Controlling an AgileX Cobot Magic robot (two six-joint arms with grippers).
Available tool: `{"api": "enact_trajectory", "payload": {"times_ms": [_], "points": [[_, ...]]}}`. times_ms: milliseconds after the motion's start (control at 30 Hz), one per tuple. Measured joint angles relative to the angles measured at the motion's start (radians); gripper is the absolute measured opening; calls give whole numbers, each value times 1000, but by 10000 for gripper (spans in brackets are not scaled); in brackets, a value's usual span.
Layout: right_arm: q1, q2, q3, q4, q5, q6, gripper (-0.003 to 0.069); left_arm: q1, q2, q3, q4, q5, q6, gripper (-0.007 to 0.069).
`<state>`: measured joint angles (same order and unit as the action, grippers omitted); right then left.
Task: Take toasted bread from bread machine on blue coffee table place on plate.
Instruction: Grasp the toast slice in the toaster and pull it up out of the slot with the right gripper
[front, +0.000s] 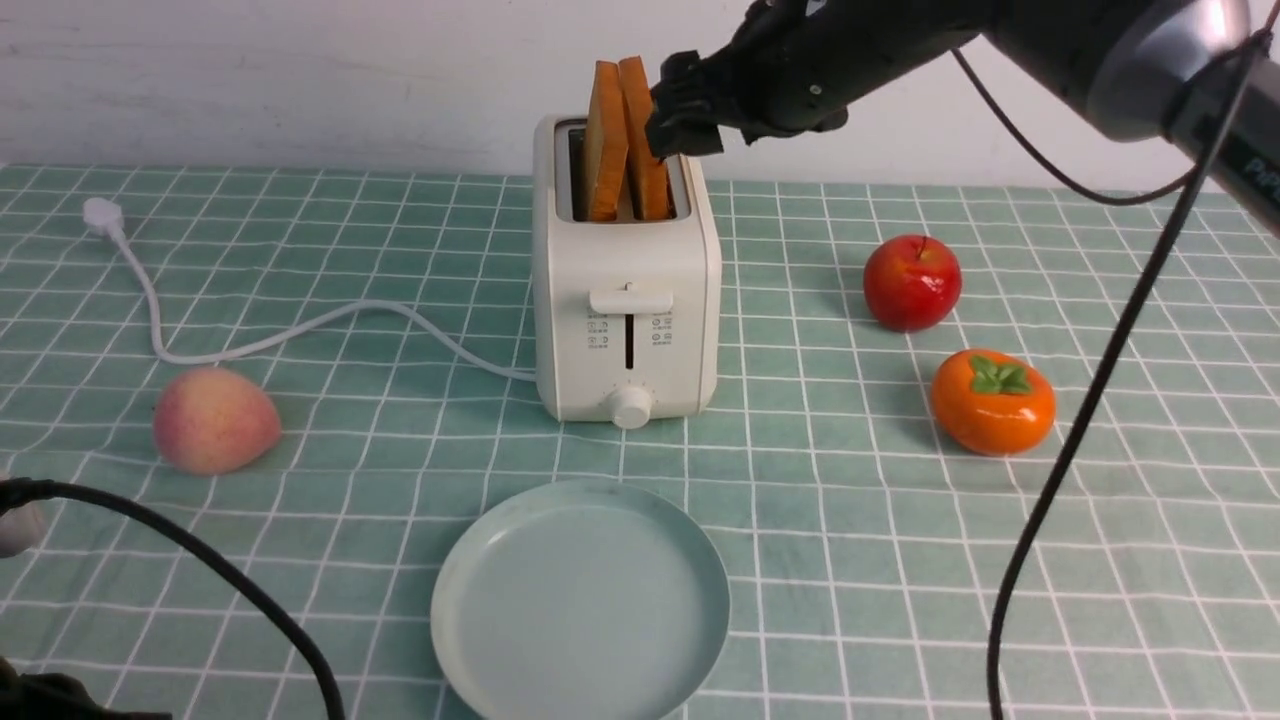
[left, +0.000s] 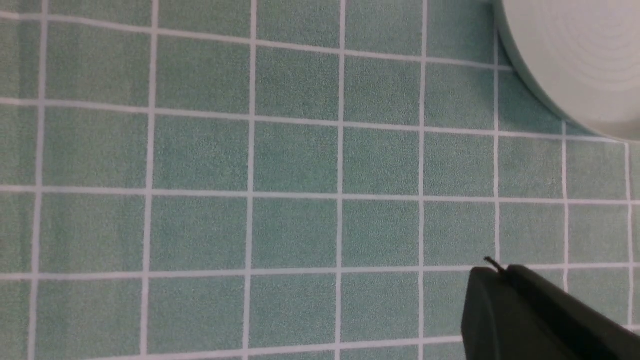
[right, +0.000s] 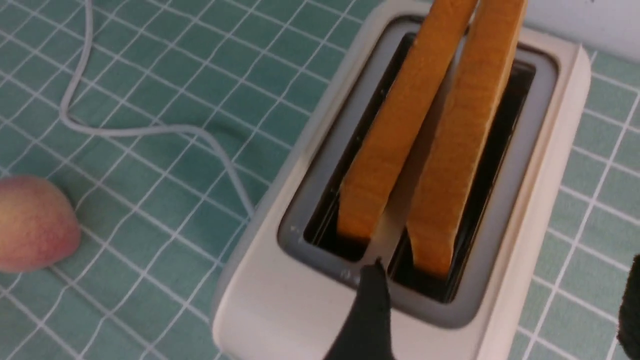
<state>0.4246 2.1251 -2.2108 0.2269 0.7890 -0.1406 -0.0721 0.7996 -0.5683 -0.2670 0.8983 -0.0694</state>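
Right gripper (front: 683, 130) open, toasted bread (front: 620, 140) just beside it: 2 slices in bread machine (front: 627, 300), 0 on plate (front: 580, 600). Left gripper (left: 500, 280) closed.

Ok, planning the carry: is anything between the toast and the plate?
Nothing visible. The golden square toast slices stand in the cream-white boxy toaster; the round pale blue-green plate lies just in front, only bare checked cloth between.

The front view looks forward and down over the whole tabletop (front: 850, 560), the left wrist view faces straight down close above its grid, and the right wrist view hangs close over the bread machine (front: 627, 300) and peach (front: 215, 420), shared with the front.
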Motion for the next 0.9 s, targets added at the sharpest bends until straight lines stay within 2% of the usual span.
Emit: {"api": "enact_trajectory", "payload": {"times_ms": [333,900], "points": [[1,79,0,29,-172,0,507,0,0,0,0,-2,0,-14],[10,78,-1,35,-184,-22,495,0,0,0,2,-33,0,-14]]}}
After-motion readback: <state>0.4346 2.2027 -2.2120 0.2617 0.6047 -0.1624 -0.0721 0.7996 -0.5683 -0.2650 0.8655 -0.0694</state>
